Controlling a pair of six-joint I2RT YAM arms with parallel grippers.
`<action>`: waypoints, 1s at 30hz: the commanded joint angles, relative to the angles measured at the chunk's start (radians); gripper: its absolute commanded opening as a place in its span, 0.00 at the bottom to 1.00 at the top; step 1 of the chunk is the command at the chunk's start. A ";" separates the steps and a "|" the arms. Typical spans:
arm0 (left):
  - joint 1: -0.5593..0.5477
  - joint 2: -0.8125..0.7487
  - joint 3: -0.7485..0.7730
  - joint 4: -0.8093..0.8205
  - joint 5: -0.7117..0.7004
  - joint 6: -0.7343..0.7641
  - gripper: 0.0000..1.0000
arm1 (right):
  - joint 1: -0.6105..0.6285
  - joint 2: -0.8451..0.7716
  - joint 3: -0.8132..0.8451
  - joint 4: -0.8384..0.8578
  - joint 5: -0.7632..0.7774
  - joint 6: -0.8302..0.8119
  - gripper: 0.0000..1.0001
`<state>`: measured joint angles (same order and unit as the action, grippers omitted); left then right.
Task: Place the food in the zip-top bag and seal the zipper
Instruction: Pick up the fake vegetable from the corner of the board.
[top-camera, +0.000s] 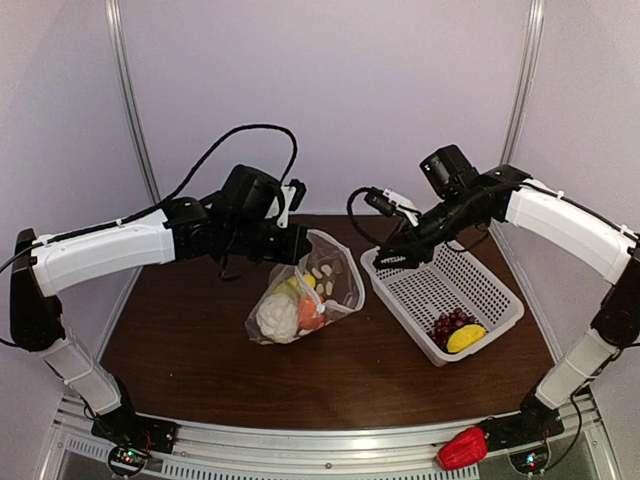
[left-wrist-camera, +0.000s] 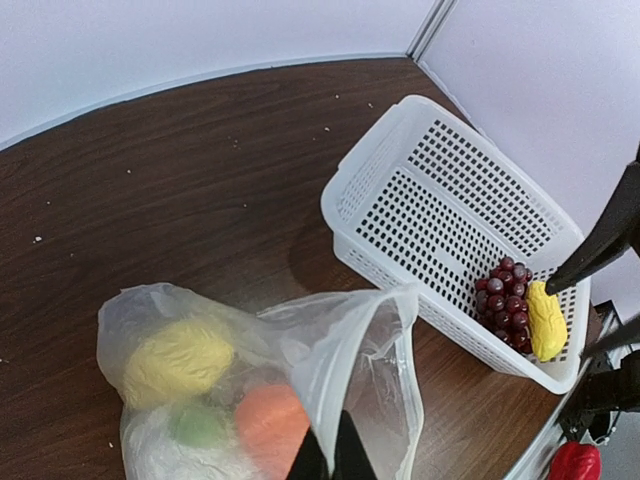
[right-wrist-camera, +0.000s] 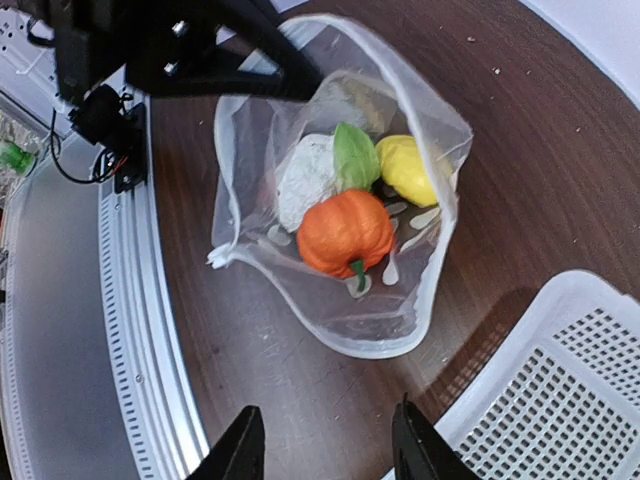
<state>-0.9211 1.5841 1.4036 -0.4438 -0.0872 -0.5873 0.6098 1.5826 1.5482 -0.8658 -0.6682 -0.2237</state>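
Observation:
The clear dotted zip-top bag (top-camera: 305, 290) lies open on the brown table and holds a white cauliflower (right-wrist-camera: 308, 172), an orange pumpkin (right-wrist-camera: 345, 232) and a yellow piece (right-wrist-camera: 410, 170). My left gripper (left-wrist-camera: 330, 458) is shut on the bag's mouth edge and holds it up; it also shows in the top view (top-camera: 298, 245). The zipper strip (right-wrist-camera: 300, 308) runs round the open mouth, with its white end (right-wrist-camera: 215, 262) showing. My right gripper (right-wrist-camera: 330, 455) is open and empty, above the table between the bag and the basket. Dark red grapes (top-camera: 450, 324) and a yellow piece (top-camera: 466, 338) lie in the basket.
The white mesh basket (top-camera: 420, 285) stands to the right of the bag, and its corner shows in the right wrist view (right-wrist-camera: 585, 370). A red pepper (top-camera: 462, 448) lies off the table on the metal front rail, near the right arm's base.

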 joint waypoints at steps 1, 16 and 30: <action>0.012 0.017 0.021 0.038 0.022 0.023 0.00 | -0.004 -0.133 -0.102 -0.230 -0.061 -0.362 0.55; 0.029 0.040 0.003 0.028 -0.012 0.020 0.00 | 0.123 -0.475 -0.577 -0.535 0.113 -0.869 1.00; 0.042 0.095 0.104 -0.065 -0.145 0.009 0.00 | 0.594 -0.378 -0.651 -0.455 0.295 -0.715 0.99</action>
<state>-0.8890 1.6596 1.4387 -0.4831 -0.1642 -0.5819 1.0920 1.1652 0.9234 -1.3354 -0.4679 -1.0382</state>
